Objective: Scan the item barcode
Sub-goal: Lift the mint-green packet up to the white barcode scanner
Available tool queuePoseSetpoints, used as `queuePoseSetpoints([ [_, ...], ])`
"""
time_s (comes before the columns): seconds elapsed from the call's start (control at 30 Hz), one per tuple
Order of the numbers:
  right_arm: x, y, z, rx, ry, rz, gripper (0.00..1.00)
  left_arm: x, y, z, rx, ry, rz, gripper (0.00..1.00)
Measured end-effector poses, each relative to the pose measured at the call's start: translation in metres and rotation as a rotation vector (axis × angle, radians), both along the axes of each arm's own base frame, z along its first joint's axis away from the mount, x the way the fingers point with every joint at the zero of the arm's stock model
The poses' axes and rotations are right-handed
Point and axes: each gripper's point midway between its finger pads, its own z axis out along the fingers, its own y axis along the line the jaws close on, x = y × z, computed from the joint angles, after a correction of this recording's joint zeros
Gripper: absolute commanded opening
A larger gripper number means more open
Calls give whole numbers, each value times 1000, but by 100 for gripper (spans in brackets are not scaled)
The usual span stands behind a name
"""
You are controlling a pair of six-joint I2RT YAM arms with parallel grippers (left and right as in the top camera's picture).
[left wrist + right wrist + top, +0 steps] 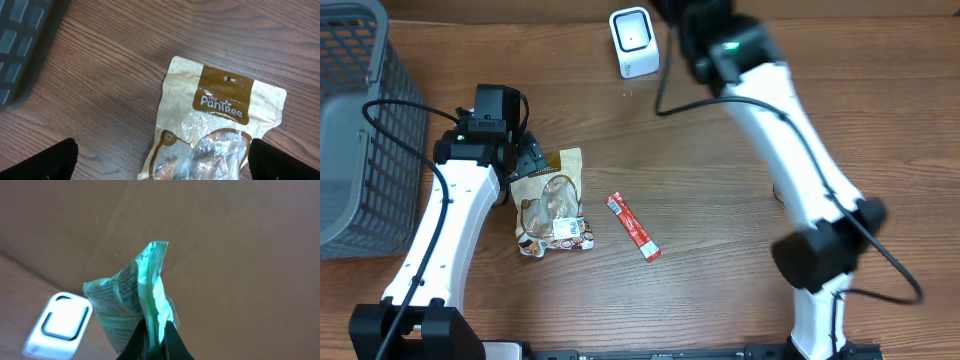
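Soft, even light falls from above on the wooden surface (720,200), and shadows are weak. The snack pouch (220,125) has glare on its clear window. The green packet (135,300) looks overexposed; left of it, the scanner (60,325) is blurred and washed white.

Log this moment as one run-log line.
right gripper: shut on green packet, by scanner | left gripper: open above snack pouch | red stick: lying on table
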Motion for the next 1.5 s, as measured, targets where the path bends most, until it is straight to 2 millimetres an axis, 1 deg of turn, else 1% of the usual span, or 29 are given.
queuePoseSetpoints([
  [0.13,26,16,-39,-65,-22,-38,4,0,0,0,0,0,0,100],
  [0.3,56,24,-85,-88,-46,-75,4,0,0,0,0,0,0,99],
  [0.37,64,27,-100,-89,-56,-82,4,0,0,0,0,0,0,100],
  [0.53,75,32,-123,-87,-72,-91,4,0,0,0,0,0,0,100],
  [0.6,77,32,-130,-91,-66,-93,4,0,0,0,0,0,0,99],
  [0.8,77,31,-142,-102,-52,-98,4,0,0,0,0,0,0,100],
  [1.0,76,31,-159,-120,-24,-97,4,0,0,0,0,0,0,100],
  [1.17,75,33,-170,-132,-4,-93,4,0,0,0,0,0,0,100],
  [1.33,69,41,-198,-149,62,-84,4,0,0,0,0,0,0,100],
  [1.5,60,50,-208,-146,92,-85,4,0,0,0,0,0,0,99],
])
